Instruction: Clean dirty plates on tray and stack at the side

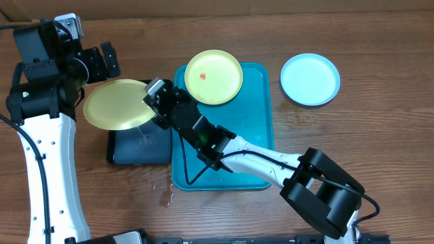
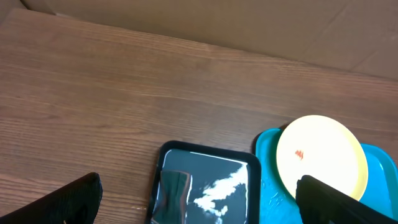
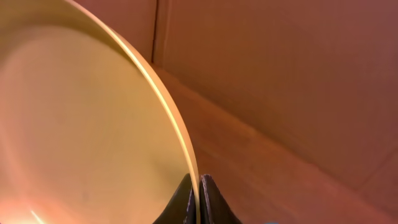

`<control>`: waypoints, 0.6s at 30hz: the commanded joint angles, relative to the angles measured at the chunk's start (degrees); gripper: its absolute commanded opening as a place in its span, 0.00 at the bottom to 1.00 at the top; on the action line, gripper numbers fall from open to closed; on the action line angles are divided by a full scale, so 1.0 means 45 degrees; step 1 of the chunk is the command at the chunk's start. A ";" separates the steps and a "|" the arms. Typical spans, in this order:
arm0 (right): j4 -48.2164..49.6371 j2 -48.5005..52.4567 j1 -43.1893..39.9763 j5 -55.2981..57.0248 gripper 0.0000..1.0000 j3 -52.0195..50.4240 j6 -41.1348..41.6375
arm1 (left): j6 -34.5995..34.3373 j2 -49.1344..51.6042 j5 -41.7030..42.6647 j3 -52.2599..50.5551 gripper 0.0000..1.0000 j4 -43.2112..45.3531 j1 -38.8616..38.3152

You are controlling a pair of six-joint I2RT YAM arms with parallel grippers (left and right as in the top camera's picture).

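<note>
My right gripper [image 1: 157, 103] is shut on the right rim of a pale yellow-green plate [image 1: 116, 105] and holds it above the dark tray. In the right wrist view the jaws [image 3: 198, 194] pinch that plate's [image 3: 81, 124] edge. A second yellow-green plate [image 1: 213, 76] with a red smear rests on the far left corner of the teal tray [image 1: 251, 129]; it also shows in the left wrist view [image 2: 320, 155]. A light blue plate [image 1: 310, 79] lies on the table to the right of the tray. My left gripper [image 1: 105, 61] is open and empty [image 2: 199, 205], behind the held plate.
A small dark navy-black tray [image 1: 139, 146] with wet streaks sits left of the teal tray, also in the left wrist view [image 2: 208, 186]. Water drops lie on the wood near the teal tray's front left corner [image 1: 166, 196]. The teal tray's edge shows in the left wrist view [image 2: 267, 186].
</note>
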 commanded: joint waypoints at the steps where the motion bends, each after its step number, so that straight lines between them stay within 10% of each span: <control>1: 0.0423 -0.0010 0.0291 -0.0117 0.04 0.0369 -0.1190 | -0.0219 0.0087 0.0092 0.0073 1.00 0.0015 -0.0068; 18: 0.2161 -0.0010 0.1676 0.1656 0.04 0.0374 -0.4838 | -0.0219 0.0087 0.0092 0.0073 1.00 0.0010 -0.0068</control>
